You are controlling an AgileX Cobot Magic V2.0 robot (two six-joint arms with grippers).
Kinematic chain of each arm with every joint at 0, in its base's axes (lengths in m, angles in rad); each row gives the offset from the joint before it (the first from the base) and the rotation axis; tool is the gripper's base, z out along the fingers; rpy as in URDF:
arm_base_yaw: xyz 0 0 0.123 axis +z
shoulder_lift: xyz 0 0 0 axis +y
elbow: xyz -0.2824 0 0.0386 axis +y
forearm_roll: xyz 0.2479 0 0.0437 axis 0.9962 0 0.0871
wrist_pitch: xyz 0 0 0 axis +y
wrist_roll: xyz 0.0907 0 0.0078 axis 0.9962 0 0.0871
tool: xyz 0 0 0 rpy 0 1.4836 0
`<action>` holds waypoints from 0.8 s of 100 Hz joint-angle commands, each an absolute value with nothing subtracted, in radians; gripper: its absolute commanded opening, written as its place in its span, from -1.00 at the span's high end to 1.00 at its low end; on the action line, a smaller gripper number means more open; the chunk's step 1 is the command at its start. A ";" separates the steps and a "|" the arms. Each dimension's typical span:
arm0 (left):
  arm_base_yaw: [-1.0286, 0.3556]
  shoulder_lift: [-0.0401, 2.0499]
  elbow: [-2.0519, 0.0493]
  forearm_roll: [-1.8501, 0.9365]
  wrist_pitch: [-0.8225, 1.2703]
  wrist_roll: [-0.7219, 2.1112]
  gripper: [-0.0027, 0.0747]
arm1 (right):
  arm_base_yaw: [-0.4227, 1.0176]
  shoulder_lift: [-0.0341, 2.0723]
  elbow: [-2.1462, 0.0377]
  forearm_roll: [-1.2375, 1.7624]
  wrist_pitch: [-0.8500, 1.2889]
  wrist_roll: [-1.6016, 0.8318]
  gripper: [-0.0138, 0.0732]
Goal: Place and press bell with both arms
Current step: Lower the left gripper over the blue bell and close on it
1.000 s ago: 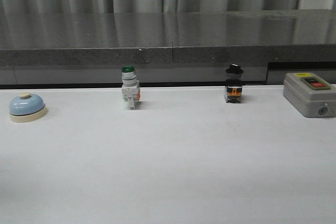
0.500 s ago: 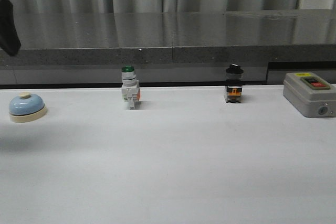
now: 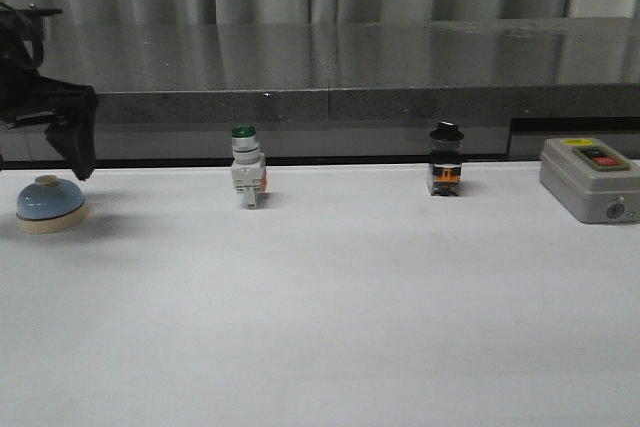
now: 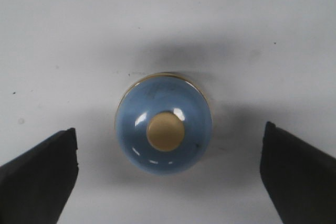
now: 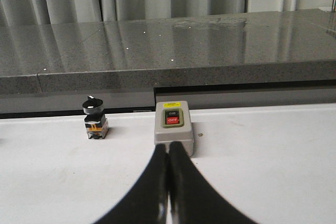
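- Looking forward over the white desk [image 3: 330,327]: the bell [image 3: 51,203] sits at its far left edge, and the left claw [image 3: 78,152] hangs just above and beside it, touching nothing.
- Left wrist view: the dome is centred between 2 wide-spread fingers [image 4: 39,179], nothing held. Lowering straight down and closing on the cream base rather than the slippery dome should grip best.
- Right wrist view: the right claw [image 5: 168,182] is pressed closed, empty, near the grey switch box [image 5: 174,132]; it looks suited to press later.

A green-capped white push-button switch [image 3: 247,169] stands upright on the white table [image 3: 340,307]. A black-knobbed selector switch [image 3: 445,160] stands well to its right. A grey box [image 3: 590,179] with a red button sits at the table's right edge.
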State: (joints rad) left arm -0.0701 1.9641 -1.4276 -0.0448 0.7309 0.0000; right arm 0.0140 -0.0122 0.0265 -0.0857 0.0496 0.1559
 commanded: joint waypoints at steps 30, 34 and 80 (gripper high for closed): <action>-0.076 1.994 -1.485 -0.056 0.697 -0.010 -0.69 | 0.008 -0.028 0.012 -0.088 -0.025 0.152 0.82; -0.076 1.994 -1.485 -0.056 0.697 -0.010 -0.58 | 0.008 -0.028 0.012 -0.088 -0.025 0.152 0.82; -0.078 1.978 -1.486 -0.073 0.706 -0.010 0.17 | 0.008 -0.028 0.012 -0.088 -0.025 0.152 0.82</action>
State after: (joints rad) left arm -0.0701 2.0469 -1.4533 -0.0493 0.7204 0.0000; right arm 0.0140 -0.0122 0.0265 -0.0857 0.0496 0.1559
